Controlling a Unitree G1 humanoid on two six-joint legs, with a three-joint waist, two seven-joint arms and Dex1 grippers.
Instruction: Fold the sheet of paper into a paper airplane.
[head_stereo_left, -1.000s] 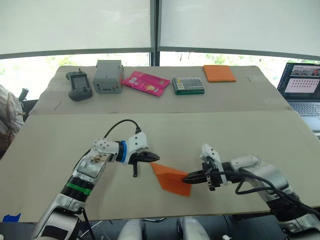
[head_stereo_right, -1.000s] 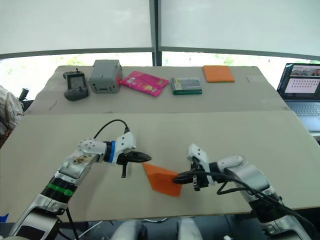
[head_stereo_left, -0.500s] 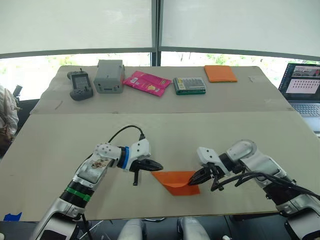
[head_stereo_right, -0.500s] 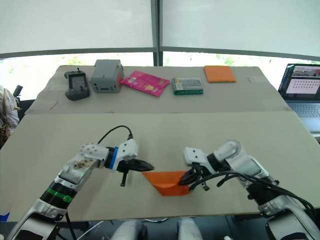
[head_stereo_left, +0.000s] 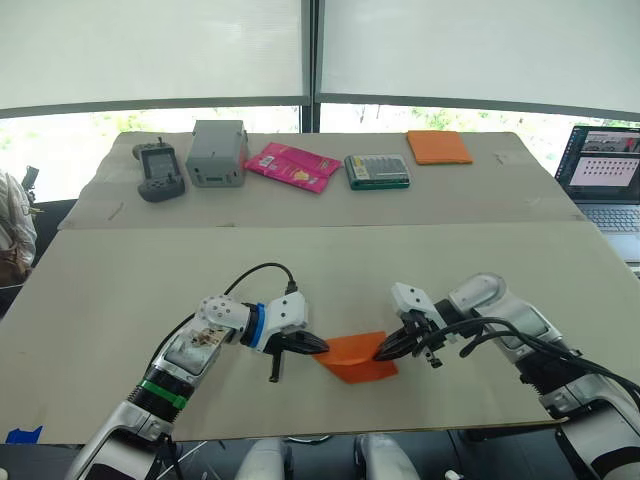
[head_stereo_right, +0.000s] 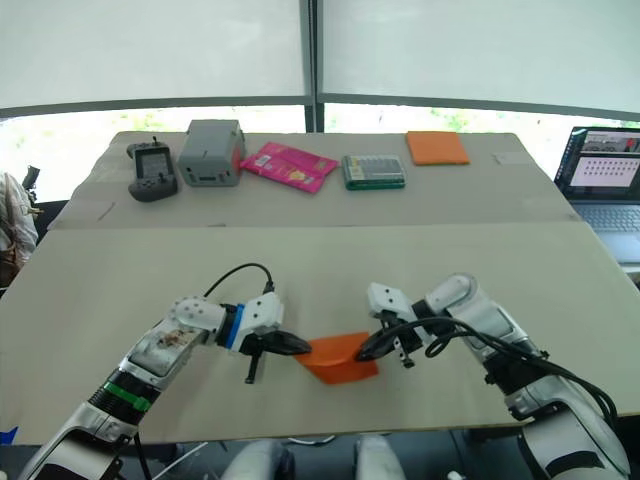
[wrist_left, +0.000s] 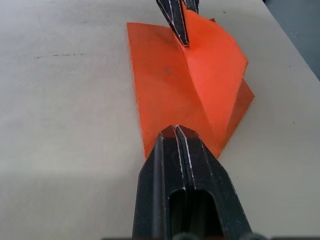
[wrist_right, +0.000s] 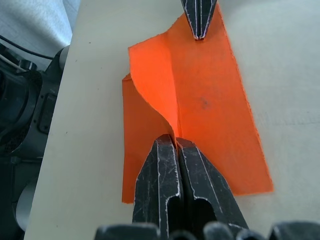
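Pinching the sheet of paper (head_stereo_left: 355, 357) from one end, the right fingers' (wrist_left: 176, 145) tips meet a raised flap.

right tool (wrist_right: 176, 142) pinching folded sheet of paper (wrist_right: 210, 110), left tool (wrist_right: 199, 20) opposite

Two pale tan tabletops sit end to end, the near table (head_stereo_left: 90, 300) meeting the far table (head_stereo_left: 300, 205) along a straight seam. Behind them, wide windows (head_stereo_left: 70, 140) glow with daylight and green foliage, white roller blinds (head_stereo_left: 150, 50) pulled most of the way down, a dark mullion (head_stereo_left: 311, 60) splitting the panes. Bright, even light throughout.
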